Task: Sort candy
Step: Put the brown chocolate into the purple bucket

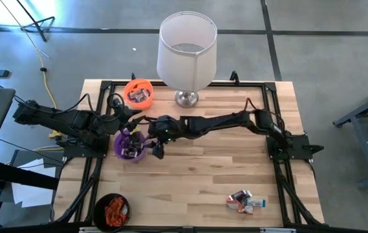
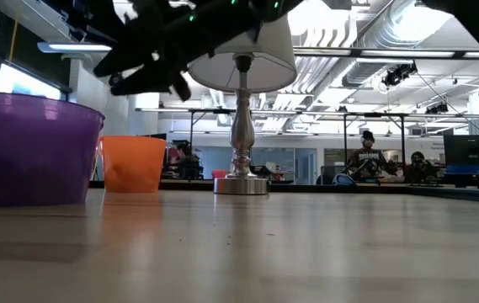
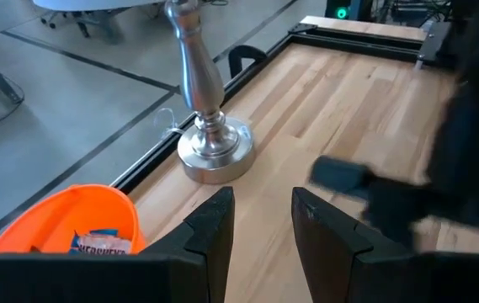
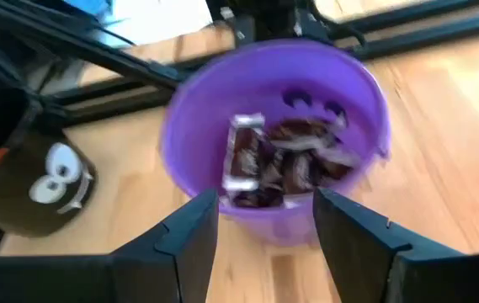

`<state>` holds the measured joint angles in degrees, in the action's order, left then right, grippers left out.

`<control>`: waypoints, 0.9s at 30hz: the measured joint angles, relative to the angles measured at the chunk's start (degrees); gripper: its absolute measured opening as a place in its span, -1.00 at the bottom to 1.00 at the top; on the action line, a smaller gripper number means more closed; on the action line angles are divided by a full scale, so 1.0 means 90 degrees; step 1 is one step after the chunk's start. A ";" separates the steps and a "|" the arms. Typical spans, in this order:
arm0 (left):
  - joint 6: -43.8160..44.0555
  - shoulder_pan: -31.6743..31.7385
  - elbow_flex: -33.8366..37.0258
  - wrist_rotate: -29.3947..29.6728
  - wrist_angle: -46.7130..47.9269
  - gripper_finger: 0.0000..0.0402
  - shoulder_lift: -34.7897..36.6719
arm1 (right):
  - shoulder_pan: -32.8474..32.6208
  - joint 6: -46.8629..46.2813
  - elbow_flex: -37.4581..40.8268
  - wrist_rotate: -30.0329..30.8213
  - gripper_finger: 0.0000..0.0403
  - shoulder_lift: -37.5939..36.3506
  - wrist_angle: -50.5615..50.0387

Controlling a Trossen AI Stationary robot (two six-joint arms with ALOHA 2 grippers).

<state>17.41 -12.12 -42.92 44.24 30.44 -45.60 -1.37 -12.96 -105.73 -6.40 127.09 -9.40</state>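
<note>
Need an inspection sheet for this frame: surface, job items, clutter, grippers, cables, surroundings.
Surface: wooden table, black frame along its edges.
Job's things: dark-wrapped candy in purple cup; candy in orange cup and black cup; loose candies near the right front corner.
Clutter: lamp at the back edge.
Grippers: right gripper open, above the purple cup, holding nothing; left gripper open, empty, near the orange cup.
Cables: yellow cable on the floor, left of the table.
Surroundings: concrete floor; people seated at desks far behind.
</note>
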 joint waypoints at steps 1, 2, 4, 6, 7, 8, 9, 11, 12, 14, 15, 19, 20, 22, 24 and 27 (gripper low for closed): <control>0.0002 0.0000 0.0000 -0.0003 -0.0001 -0.45 -0.0002 | -0.0041 0.0044 0.0000 0.0054 -0.07 -0.0098 -0.0228; 0.0020 0.0000 0.0000 -0.0014 0.0000 -0.45 -0.0001 | -0.0070 0.0109 0.0000 0.0166 -0.07 -0.0154 -0.0424; 0.0061 0.0001 0.0000 -0.0026 -0.0003 -0.45 0.0000 | -0.0144 0.0203 -0.0002 0.0547 -0.07 -0.0289 -0.0822; 0.0111 0.0001 0.0000 -0.0091 0.0001 -0.45 0.0002 | -0.0168 0.0270 0.0000 0.0903 -0.07 -0.0395 -0.1188; 0.0162 0.0002 0.0000 -0.0162 0.0010 -0.45 0.0000 | -0.0158 0.0278 0.0000 0.1038 -0.07 -0.0438 -0.1404; 0.0194 0.0000 0.0000 -0.0238 0.0015 -0.45 0.0000 | -0.0150 0.0265 0.0000 0.1098 -0.07 -0.0506 -0.1622; 0.0224 0.0000 0.0000 -0.0305 0.0007 -0.45 0.0000 | -0.0143 0.0205 0.0000 0.1113 -0.07 -0.0562 -0.1891; 0.0270 0.0000 0.0000 -0.0478 0.0014 -0.45 -0.0002 | -0.0138 0.0094 0.0000 0.1158 -0.07 -0.0676 -0.2479; 0.0314 0.0000 0.0000 -0.0555 0.0016 -0.45 -0.0002 | -0.0147 0.0019 0.0000 0.1172 -0.07 -0.0729 -0.2878; 0.0369 0.0000 0.0000 -0.0698 0.0017 -0.45 -0.0002 | -0.0212 -0.0185 0.0000 0.1273 -0.07 -0.0794 -0.3674; 0.0374 0.0000 0.0000 -0.0759 0.0021 -0.45 -0.0002 | -0.0254 -0.0284 0.0000 0.1359 -0.07 -0.0827 -0.4140; 0.0396 0.0000 0.0000 -0.0859 0.0018 -0.45 -0.0002 | -0.0488 -0.0909 0.0000 0.1743 -0.07 -0.0858 -0.5956; 0.0398 0.0000 0.0000 -0.0861 0.0011 -0.45 0.0000 | -0.0575 -0.1085 0.0006 0.1797 -0.07 -0.0853 -0.6432; 0.0406 0.0000 0.0000 -0.0859 0.0014 -0.45 -0.0002 | -0.0784 -0.1457 0.0007 0.1892 -0.07 -0.0847 -0.7156; 0.0415 0.0000 0.0000 -0.0857 0.0011 -0.45 -0.0001 | -0.1029 -0.1854 0.0007 0.1947 -0.07 -0.0847 -0.7783; 0.0516 0.0000 0.0000 -0.0859 0.0014 -0.45 0.0000 | -0.1452 -0.2451 0.0007 0.1951 -0.07 -0.0888 -0.8496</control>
<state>22.05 -12.12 -42.92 36.51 30.57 -45.60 -14.44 -35.02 -105.67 11.16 119.10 -85.87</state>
